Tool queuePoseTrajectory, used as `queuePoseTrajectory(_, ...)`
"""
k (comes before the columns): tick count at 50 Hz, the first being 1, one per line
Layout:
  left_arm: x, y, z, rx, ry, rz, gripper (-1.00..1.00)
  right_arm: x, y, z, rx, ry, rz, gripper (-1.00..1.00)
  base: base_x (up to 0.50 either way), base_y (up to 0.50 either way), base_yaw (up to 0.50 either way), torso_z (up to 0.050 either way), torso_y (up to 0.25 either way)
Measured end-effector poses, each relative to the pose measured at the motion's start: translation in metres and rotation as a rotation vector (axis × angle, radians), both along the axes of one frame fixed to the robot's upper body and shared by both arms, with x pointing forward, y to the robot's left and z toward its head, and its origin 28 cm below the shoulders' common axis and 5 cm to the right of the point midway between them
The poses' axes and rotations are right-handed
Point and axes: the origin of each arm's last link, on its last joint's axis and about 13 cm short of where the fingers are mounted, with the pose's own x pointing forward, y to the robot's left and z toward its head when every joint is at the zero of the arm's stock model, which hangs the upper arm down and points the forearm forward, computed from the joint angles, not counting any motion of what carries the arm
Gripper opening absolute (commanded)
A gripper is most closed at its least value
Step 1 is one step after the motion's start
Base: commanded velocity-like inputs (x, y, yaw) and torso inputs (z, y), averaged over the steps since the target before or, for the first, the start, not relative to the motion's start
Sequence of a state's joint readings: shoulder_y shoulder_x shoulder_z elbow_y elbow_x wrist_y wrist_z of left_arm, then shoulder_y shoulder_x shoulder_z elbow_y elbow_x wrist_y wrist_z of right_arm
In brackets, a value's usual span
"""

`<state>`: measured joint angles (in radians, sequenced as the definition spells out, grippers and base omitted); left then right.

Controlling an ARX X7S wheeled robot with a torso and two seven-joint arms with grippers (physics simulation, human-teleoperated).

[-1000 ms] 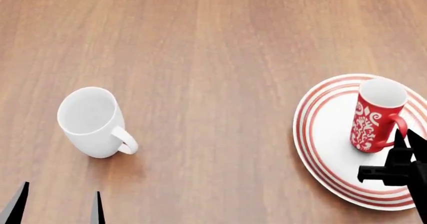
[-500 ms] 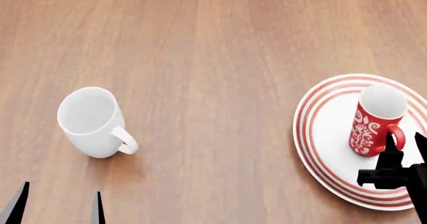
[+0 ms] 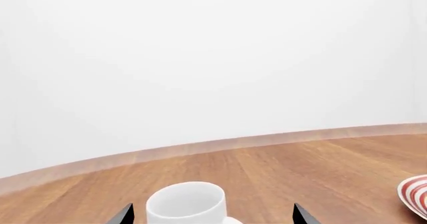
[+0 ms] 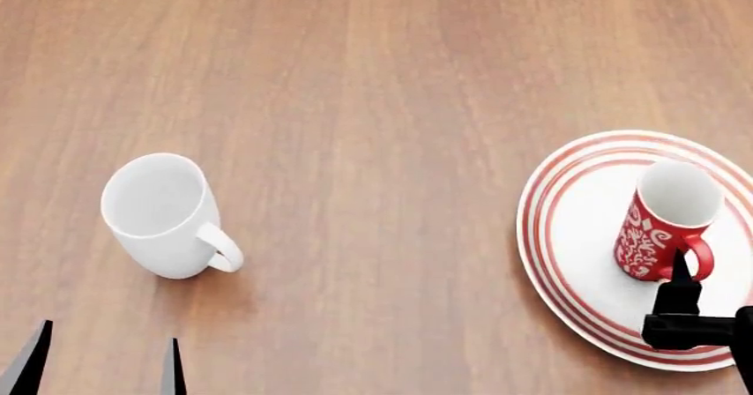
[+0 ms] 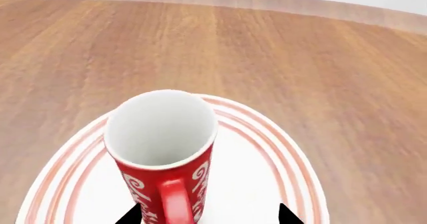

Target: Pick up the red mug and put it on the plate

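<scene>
tall red ceramic mug with white swirls [image 4: 662, 227] upright on round red-ringed white plate [image 4: 577, 236], handle ~5 o'clock | rigid, glazed-slick, breakable; grip across body walls | right gripper [image 5: 208, 215] spread apart, holding nothing, probably clear of mug | left gripper [image 3: 212, 215] open, empty

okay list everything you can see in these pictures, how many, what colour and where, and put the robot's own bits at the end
red mug: one, red with white swirls, white inside, upright on the plate, handle toward the right gripper
plate: one, white with red rings, on the table at the robot's right
white mug: one, plain white, upright on the table at the robot's left
table: one, brown wood, under everything
left gripper: one, black, open, near edge, short of the white mug
right gripper: one, black, open, fingertips either side of the red mug's handle
</scene>
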<state>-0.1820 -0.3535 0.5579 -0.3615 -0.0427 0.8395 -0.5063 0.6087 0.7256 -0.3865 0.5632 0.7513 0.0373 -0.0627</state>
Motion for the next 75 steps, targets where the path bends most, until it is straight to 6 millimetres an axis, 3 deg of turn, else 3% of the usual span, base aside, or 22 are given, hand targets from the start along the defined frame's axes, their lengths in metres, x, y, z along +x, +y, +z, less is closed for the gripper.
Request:
queuePoseTrajectory(12,0.000,0.000,0.000,0.000,-0.005,-0.001,1.00,-0.012,-0.001,0.000,0.010,0.007,0.000,1.00,0.00,0.00,0.00,0.000,0.000)
queuePoseTrajectory(22,0.000,0.000,0.000,-0.002,-0.010,-0.003,1.00,-0.027,-0.002,0.012,0.014,-0.021,0.013,1.00,0.00,0.00,0.00,0.000,0.000)
queuePoseTrajectory(45,0.000,0.000,0.000,-0.003,-0.020,-0.005,1.00,-0.058,0.010,0.077,0.010,-0.185,0.093,1.00,0.00,0.00,0.00,0.000,0.000)
queuePoseTrajectory(75,0.000,0.000,0.000,-0.002,-0.023,-0.005,1.00,-0.102,0.055,0.153,-0.061,-0.454,0.343,1.00,0.00,0.00,0.00,0.000,0.000)
